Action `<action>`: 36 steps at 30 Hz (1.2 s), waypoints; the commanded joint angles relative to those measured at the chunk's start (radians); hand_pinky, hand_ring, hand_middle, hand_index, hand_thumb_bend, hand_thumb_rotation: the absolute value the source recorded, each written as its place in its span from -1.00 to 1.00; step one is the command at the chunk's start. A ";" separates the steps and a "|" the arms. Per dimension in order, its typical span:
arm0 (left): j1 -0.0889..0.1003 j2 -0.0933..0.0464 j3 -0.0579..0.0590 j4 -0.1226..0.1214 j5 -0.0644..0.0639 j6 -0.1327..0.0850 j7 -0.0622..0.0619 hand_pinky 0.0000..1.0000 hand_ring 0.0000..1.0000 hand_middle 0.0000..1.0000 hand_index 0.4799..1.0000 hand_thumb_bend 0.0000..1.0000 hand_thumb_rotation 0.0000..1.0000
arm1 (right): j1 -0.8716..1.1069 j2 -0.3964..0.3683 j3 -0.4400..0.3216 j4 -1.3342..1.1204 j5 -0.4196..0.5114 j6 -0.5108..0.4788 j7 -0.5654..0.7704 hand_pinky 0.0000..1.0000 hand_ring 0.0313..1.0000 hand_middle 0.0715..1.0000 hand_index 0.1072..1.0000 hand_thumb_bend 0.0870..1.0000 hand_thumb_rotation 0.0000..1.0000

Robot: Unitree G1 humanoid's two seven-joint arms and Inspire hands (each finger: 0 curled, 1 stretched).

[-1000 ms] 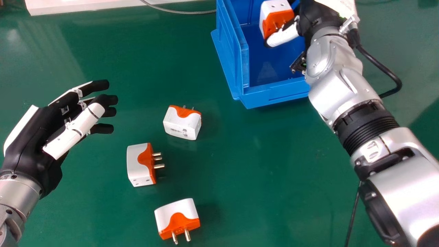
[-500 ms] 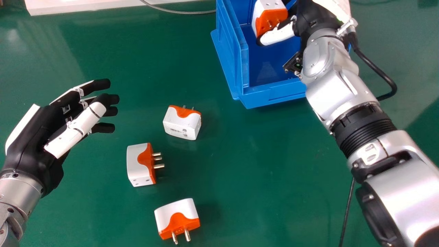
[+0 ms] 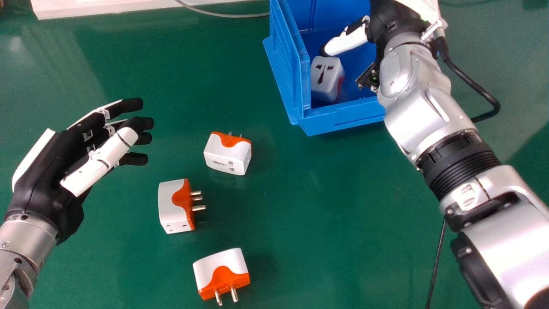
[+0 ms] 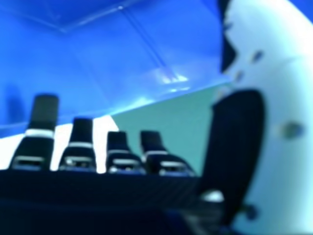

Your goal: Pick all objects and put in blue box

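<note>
1. The right robot hand (image 3: 347,43) is spread over the blue box (image 3: 343,120), its fingers (image 4: 45,112) straight, the thumb apart, nothing pinched.
2. The released adapter (image 3: 327,78) rests inside, near the box's left wall and front; this placement looks finished.
3. The step in hand is probably a clean withdrawal: keep the fingers spread and lift straight up until they clear the walls, then swing out, so neither box nor adapter gets dragged.
4. Three adapters remain on the table (image 3: 326,193): the far one (image 3: 227,154), the middle one (image 3: 173,208), and the near one (image 3: 221,270).
5. The far one seems the easiest next pick; grip its white body, clear of the pins.
6. The left robot hand (image 3: 47,176) hovers at the left, fingers loosely extended and holding nothing.
</note>
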 commanded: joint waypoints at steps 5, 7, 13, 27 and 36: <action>-0.022 0.004 -0.001 0.023 0.011 -0.026 0.000 0.35 0.54 0.54 0.29 0.06 0.01 | -0.008 -0.016 0.000 -0.066 -0.019 0.015 -0.005 0.74 0.94 0.99 0.95 0.30 -0.82; -0.023 0.003 -0.002 0.025 0.011 -0.028 -0.001 0.35 0.54 0.54 0.30 0.06 0.01 | 0.005 -0.020 -0.002 -0.109 -0.021 0.030 -0.002 0.76 0.95 1.00 0.97 0.30 -0.81; -0.030 0.000 -0.007 0.040 0.017 -0.038 -0.002 0.36 0.54 0.54 0.30 0.06 0.00 | 0.050 -0.037 -0.012 -0.239 -0.025 0.065 0.006 0.74 0.95 1.00 0.98 0.30 -0.80; -0.030 -0.003 -0.010 0.051 0.014 -0.049 0.000 0.39 0.55 0.54 0.30 0.06 0.01 | 0.468 -0.070 -0.011 -0.979 -0.134 0.193 0.057 0.74 0.94 1.00 0.96 0.25 -0.79; -0.016 -0.007 -0.007 0.019 0.009 -0.032 0.009 0.41 0.56 0.55 0.31 0.03 0.00 | 0.839 -0.068 0.043 -1.318 -0.272 0.070 0.016 0.73 0.92 1.00 0.94 0.24 -0.72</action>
